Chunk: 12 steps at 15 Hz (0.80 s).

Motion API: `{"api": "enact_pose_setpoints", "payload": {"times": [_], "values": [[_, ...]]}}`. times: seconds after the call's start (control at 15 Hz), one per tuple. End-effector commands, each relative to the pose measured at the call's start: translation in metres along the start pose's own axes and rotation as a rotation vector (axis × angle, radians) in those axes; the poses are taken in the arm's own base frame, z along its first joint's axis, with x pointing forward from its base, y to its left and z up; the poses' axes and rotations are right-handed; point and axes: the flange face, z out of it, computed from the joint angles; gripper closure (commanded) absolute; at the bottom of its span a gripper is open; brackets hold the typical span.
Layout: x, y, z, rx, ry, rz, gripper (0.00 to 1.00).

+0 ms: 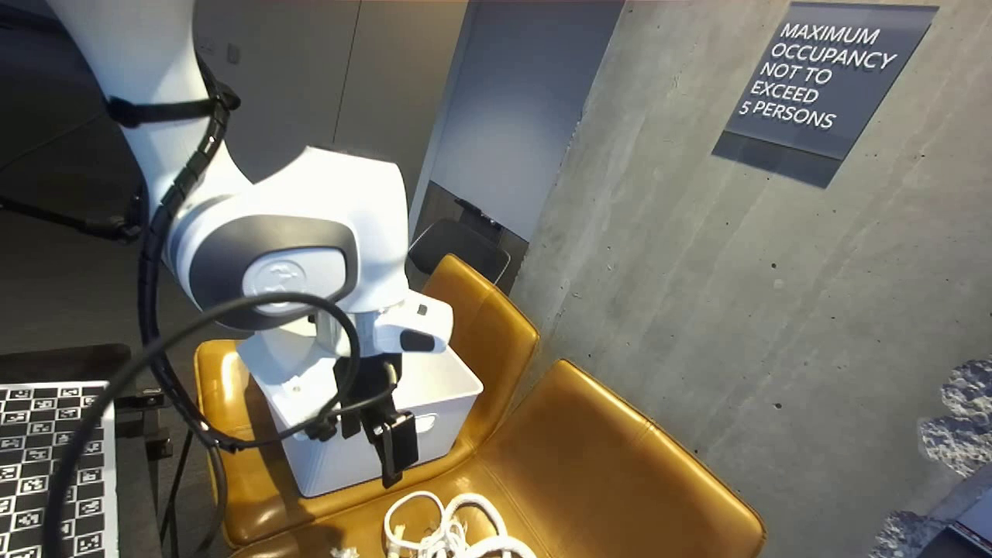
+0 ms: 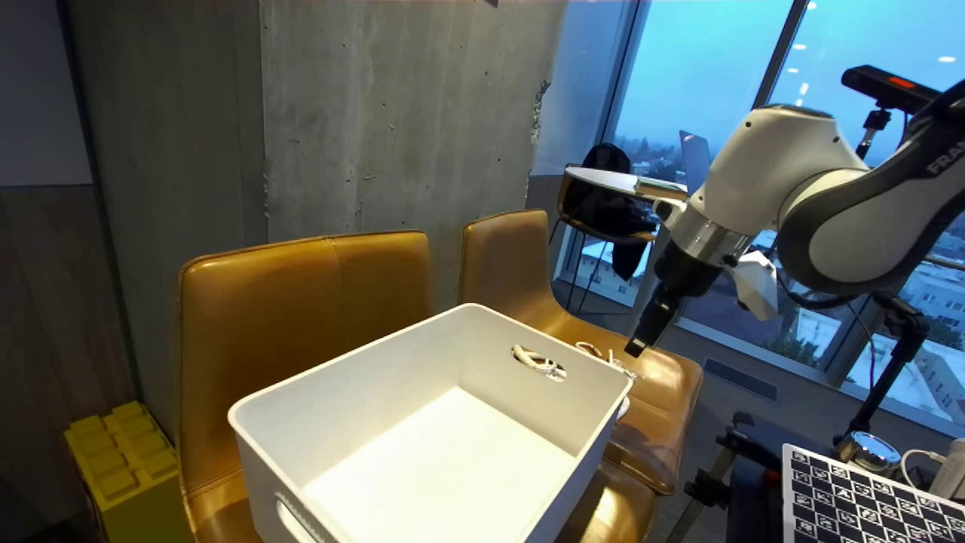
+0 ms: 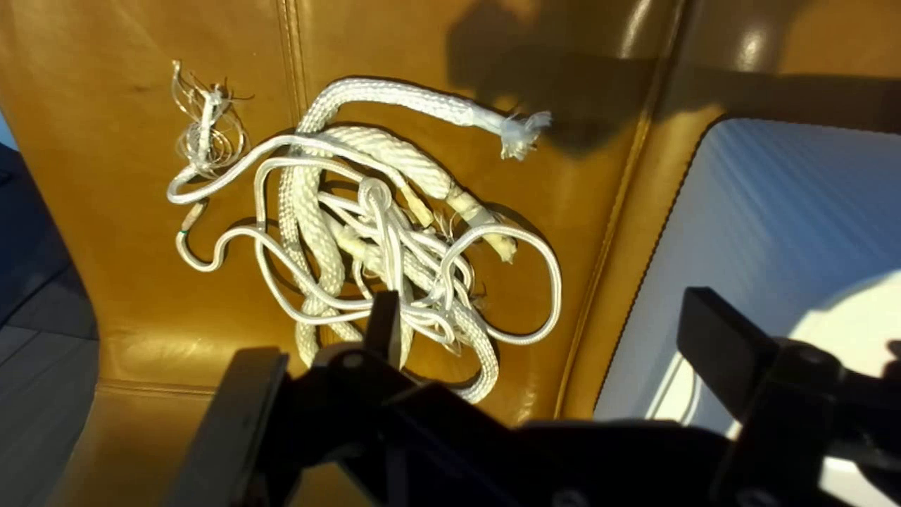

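Black jaws stand wide apart along the bottom of my wrist view, with nothing gripped. Below them, tangled on the leather chair (image 3: pixel 151 303), lies white rope (image 3: pixel 310 211). For a clean grip I judge it best to centre over one thick length (image 3: pixel 405 156), come straight down and close squarely across it; nipping only thin cord (image 3: pixel 555 282) could drag the whole tangle. Thick parts show a coarse braid, one ending in a frayed tuft (image 3: pixel 521 134); the cord coils smooth and round. Beside it, on the next chair (image 2: pixel 301 302), sits a white bin (image 2: pixel 362 400), smooth-walled, round-cornered, slotted near the rim. Behind both chairs stands pitted concrete (image 2: pixel 399 151).
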Motion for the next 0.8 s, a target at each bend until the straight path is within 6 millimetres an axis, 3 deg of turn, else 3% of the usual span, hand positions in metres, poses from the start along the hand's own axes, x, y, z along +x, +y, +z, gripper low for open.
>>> {"api": "enact_pose_setpoints", "payload": {"times": [0.0,0.33,0.73], "values": [[0.001,-0.003,0.051,0.020,-0.028,-0.038,0.00],[-0.009,-0.004,0.098,0.032,-0.064,-0.064,0.00],[0.000,0.028,0.122,0.005,-0.068,-0.055,0.00]]}}
